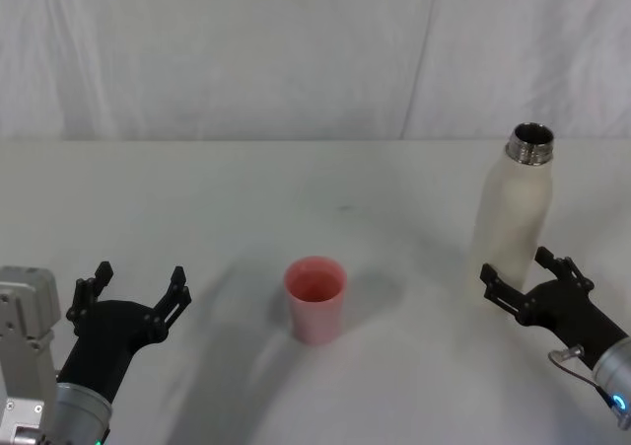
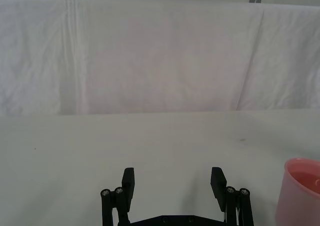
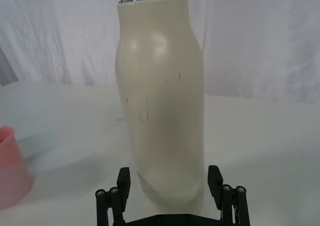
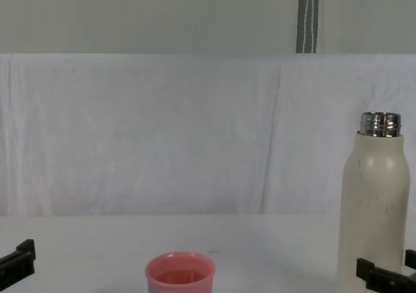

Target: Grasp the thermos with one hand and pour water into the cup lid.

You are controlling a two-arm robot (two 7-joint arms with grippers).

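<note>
Thermos (image 1: pixel 513 213) stands upright on the right side of the white tabletop (image 1: pixel 296 184), its cream body capped only by a bare, open steel neck. Around its lower body, the right gripper (image 1: pixel 523 275) spreads its black fingers (image 3: pixel 123 178), one on each side of the bottle; the right wrist view shows narrow gaps between fingers and wall, so they have not clamped it. Well to the left, near the middle of the tabletop, the salmon-pink cup lid (image 1: pixel 315 297) sits upright with its mouth open upward. Farther left, the left gripper (image 1: pixel 133 289) hovers low over the tabletop with its fingers (image 2: pixel 128 182) wide apart, holding nothing, the cup lid off to its side. White cloth (image 4: pixel 162 130) hangs behind.
</note>
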